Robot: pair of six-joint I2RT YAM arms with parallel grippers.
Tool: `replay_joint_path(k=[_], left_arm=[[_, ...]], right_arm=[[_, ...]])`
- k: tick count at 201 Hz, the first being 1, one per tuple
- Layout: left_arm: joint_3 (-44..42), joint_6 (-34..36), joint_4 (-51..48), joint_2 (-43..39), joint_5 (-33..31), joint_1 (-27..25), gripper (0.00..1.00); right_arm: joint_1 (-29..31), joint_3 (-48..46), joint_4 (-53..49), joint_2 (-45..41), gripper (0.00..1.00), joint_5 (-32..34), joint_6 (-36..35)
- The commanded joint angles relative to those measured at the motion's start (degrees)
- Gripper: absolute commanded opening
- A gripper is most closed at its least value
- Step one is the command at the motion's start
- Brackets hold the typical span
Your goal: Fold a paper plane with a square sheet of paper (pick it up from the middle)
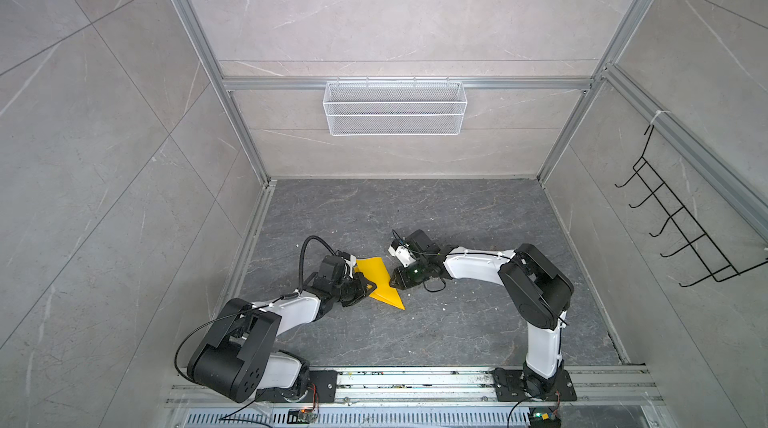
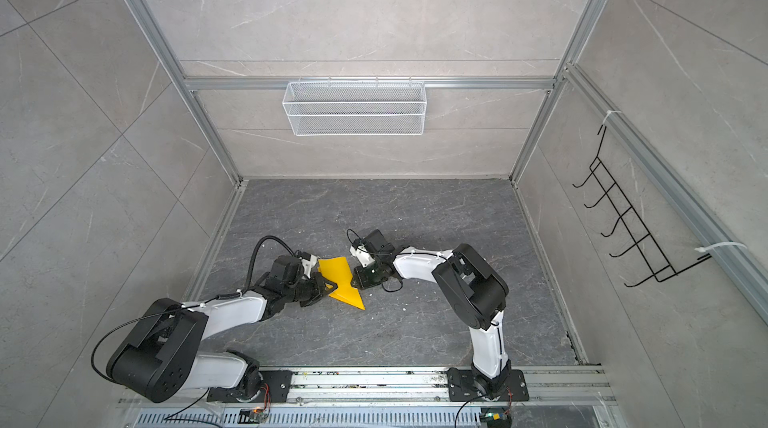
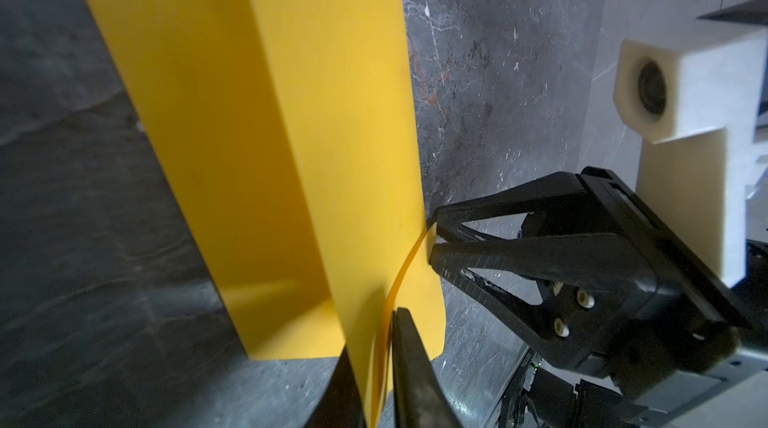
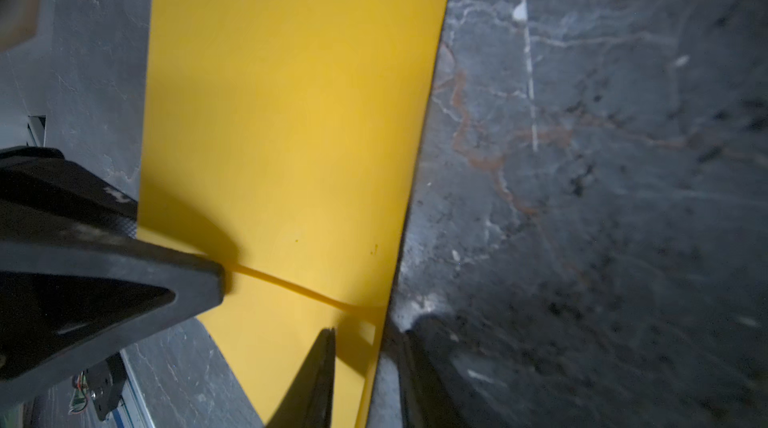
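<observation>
The paper [image 1: 376,270] lies on the dark table [image 1: 415,218], in the middle between my two arms and a little closer to the left one. It is not flat. One part lies on the table, and another part stands up from it as a raised fold. In both top views its long axis goes from the far side towards my bases, and the pointed end is the near one.

The raised fold runs across this axis, from one gripper to the other (I think the next move depends on this line). My left gripper [image 3: 374,334] comes to the paper from the left side. Its jaws are pressed together on the raised fold, with the yellow layer between them. The right wrist view shows the same: its tip [image 4: 218,276] sits on the thin ridge.

My right gripper [image 3: 432,236] comes from the opposite side and meets the paper at its right edge. Its jaws are a little spread, one on each side of the edge [image 4: 368,334], and I cannot see that they press it. So for now only the left gripper really holds the paper.

Both grippers are at the paper, and they point almost at each other along the ridge. My judgement is that the right jaws must first close on the edge. After that, both hands can pull the fold straight along this line. The paper is thin, so if the two hands pull in different directions it may wrinkle or slip out.
</observation>
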Motion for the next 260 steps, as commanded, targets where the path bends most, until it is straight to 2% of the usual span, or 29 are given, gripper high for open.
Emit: replay_joint_path(k=[1, 43, 84, 122, 143, 168, 188, 193, 226, 260], left_arm=[[2.52, 0.84, -0.20, 0.36, 0.80, 0.19, 0.12], [6.57, -0.85, -1.29, 1.68, -0.12, 0.22, 0.10], [9.78, -3.55, -1.28, 3.54, -1.74, 0.11, 0.10], [12.45, -6.49, 1.55, 7.63, -1.99, -0.11, 0.10], [13.43, -7.53, 1.66, 9.26, -2.03, -0.16, 0.10], [18.26, -4.82, -7.00, 10.08, -1.83, 0.02, 0.10], [19.91, -4.68, -9.06, 10.92, -1.17, 0.02, 0.10], [20.19, -4.72, -9.41, 11.08, -1.18, 0.02, 0.10], [21.56, -4.07, -11.49, 10.99, -1.36, 0.03, 0.10], [21.13, -5.11, -12.61, 9.83, -3.13, -0.07, 0.10]], right_arm=[[-1.01, -2.09, 2.37, -3.53, 0.35, 3.51, 1.92], [-3.55, -5.91, 3.93, -9.27, 0.43, 9.46, 3.66], [-3.94, -6.25, 2.67, -15.02, 0.49, 16.64, 2.49], [-4.07, -7.35, 3.18, -17.93, 0.57, 19.26, 0.47], [-4.07, -8.58, 5.18, -19.85, 0.66, 19.69, -1.65], [-3.95, -9.59, 7.60, -21.96, 0.76, 20.67, -1.16], [-3.96, -11.25, 9.77, -22.84, 0.91, 20.67, -1.28], [-3.94, -11.43, 9.87, -22.84, 0.98, 20.81, -1.48], [-3.85, -13.95, 12.52, -23.34, 0.99, 21.00, -3.38], [-2.35, -16.43, 12.94, -23.61, 0.99, 22.90, -11.22]])
